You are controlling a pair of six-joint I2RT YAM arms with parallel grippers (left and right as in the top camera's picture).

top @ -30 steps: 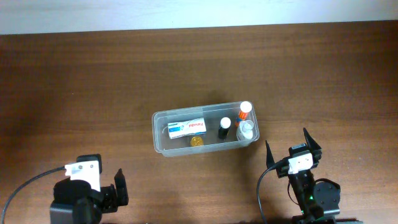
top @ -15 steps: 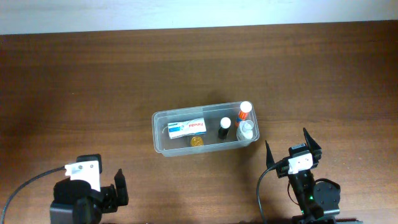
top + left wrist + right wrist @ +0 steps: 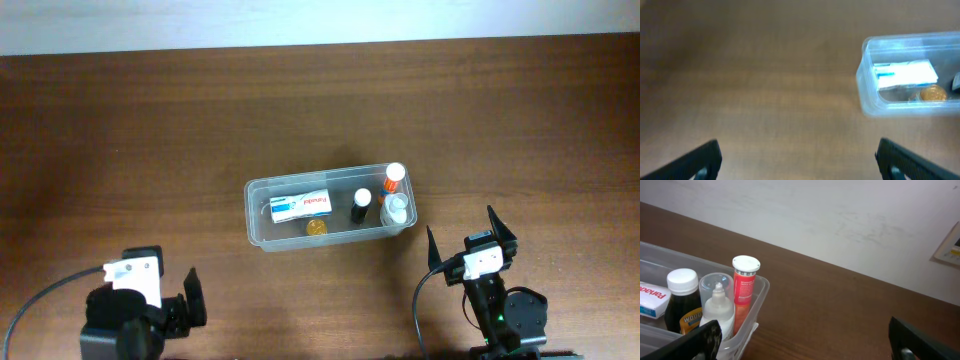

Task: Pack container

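Note:
The clear plastic container [image 3: 256, 216] stands at the middle of the table. Inside it lie a white and blue box [image 3: 301, 206] and a gold coin-like disc [image 3: 316, 228]. A dark bottle with a white cap [image 3: 361, 205], an orange tube with a white cap [image 3: 392, 181] and a clear bottle [image 3: 396, 210] stand at its right end. My left gripper [image 3: 190, 300] is open and empty at the front left. My right gripper [image 3: 462, 235] is open and empty at the front right. The container shows in the left wrist view [image 3: 866, 97] and the right wrist view [image 3: 759, 291].
The brown wooden table [image 3: 150, 140] runs to a white wall at the back [image 3: 840, 215]. The left arm's base and cable sit at the front left corner. The right arm's base sits at the front right.

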